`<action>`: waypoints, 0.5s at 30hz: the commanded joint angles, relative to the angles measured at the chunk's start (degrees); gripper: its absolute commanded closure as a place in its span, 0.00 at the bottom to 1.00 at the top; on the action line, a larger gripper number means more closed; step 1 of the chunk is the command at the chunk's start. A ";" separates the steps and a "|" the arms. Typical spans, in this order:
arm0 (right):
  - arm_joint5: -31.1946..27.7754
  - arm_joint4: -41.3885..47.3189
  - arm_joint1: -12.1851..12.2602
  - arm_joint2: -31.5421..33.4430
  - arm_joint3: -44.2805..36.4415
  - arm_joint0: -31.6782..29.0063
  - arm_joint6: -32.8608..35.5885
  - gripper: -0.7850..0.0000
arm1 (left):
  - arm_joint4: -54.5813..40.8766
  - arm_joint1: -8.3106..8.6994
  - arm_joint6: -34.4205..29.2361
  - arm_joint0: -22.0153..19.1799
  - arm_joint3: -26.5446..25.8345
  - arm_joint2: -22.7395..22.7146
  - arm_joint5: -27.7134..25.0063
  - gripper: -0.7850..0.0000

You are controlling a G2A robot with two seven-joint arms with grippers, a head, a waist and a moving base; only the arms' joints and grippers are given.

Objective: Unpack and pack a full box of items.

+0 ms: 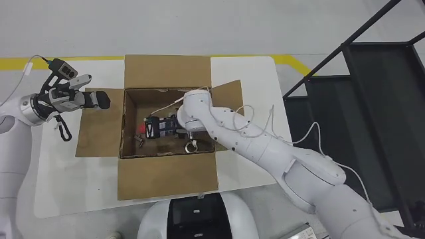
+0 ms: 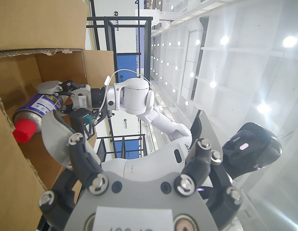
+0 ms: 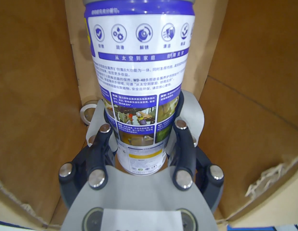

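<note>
While my right gripper point(image 3: 144, 114) sits inside the open cardboard box point(image 1: 167, 72), its fingers clamp the base end of the spray can point(image 3: 139, 49), its red cap point(image 2: 22, 133) pointing left. I cannot tell whether the can rests on the box floor; my right arm point(image 1: 232, 129) hides much of it. I cannot make out what the small round metal piece point(image 3: 87, 113) beside the can is. My left gripper point(image 1: 93, 99) hangs spread and empty over the left flap point(image 1: 99, 133).

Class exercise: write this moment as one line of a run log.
right gripper: shut on spray can, inside cardboard box | left gripper: open, empty, outside box
</note>
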 commanded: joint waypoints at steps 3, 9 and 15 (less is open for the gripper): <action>-0.40 -2.10 4.22 7.62 -12.49 -8.15 -0.54 1.00 | 0.00 0.00 0.00 0.00 0.00 0.00 0.00 0.00; -1.24 -8.99 8.70 17.53 -26.39 -20.16 -8.28 1.00 | 0.00 0.00 0.00 0.00 0.00 0.00 0.00 0.00; -0.64 -13.13 10.54 22.74 -32.19 -26.28 -17.41 1.00 | 0.00 0.00 0.00 0.00 0.00 0.00 0.00 0.00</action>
